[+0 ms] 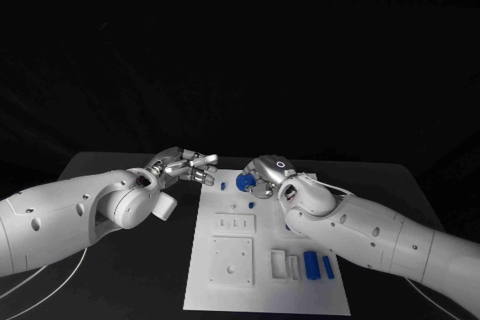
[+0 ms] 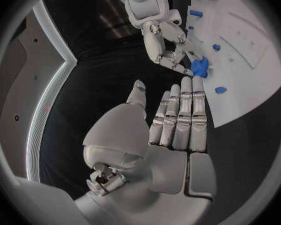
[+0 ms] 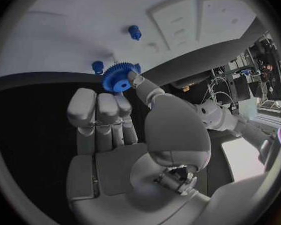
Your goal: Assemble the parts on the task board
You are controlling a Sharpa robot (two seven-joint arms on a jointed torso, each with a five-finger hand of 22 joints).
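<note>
The white task board [image 1: 300,296] lies in the middle of the table. My right hand [image 1: 268,174] hovers over the board's far end and pinches a blue gear [image 1: 244,185] between thumb and fingers; the right wrist view shows the gear [image 3: 118,78] at the fingertips, just above the board [image 3: 65,25]. Two small blue pegs [image 1: 222,187] [image 1: 250,204] stand on the board close by, one to the left of the gear and one in front of it. My left hand [image 1: 186,166] floats off the board's far left corner, fingers straight and holding nothing, its fingertips pointing toward the gear [image 2: 200,67].
Two blue cylinders [image 1: 311,264] [image 1: 327,266] and white blocks [image 1: 277,262] lie near the board's right side, under my right forearm. Two raised white plates [image 1: 236,225] [image 1: 232,261] with holes sit on the board's left half. Black table [image 1: 130,278] surrounds the board.
</note>
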